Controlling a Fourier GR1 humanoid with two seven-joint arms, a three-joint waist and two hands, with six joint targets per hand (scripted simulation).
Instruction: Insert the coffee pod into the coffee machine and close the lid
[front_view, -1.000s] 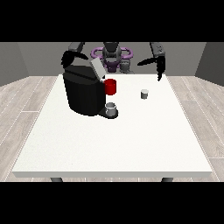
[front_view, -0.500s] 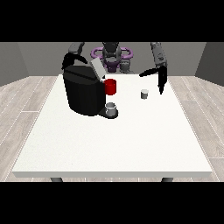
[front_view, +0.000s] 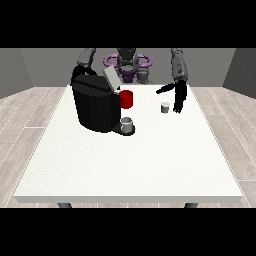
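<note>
right of the black coffee machine (front_view: 95, 106), lid raised, one small grey coffee pod (front_view: 165, 107) stands beside the hand at the view's right (front_view: 179, 99), fingers straight, on the white table (front_view: 135, 165).

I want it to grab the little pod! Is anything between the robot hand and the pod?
No, nothing visible. The robot hand at the view's right hangs just beside the coffee pod, with only bare white table between them.

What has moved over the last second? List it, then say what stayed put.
The hand at the view's right came down from above the table to hang beside the coffee pod, fingers pointing down; it does not hold the pod. The pod, coffee machine with raised lid, and cup stayed put.
</note>
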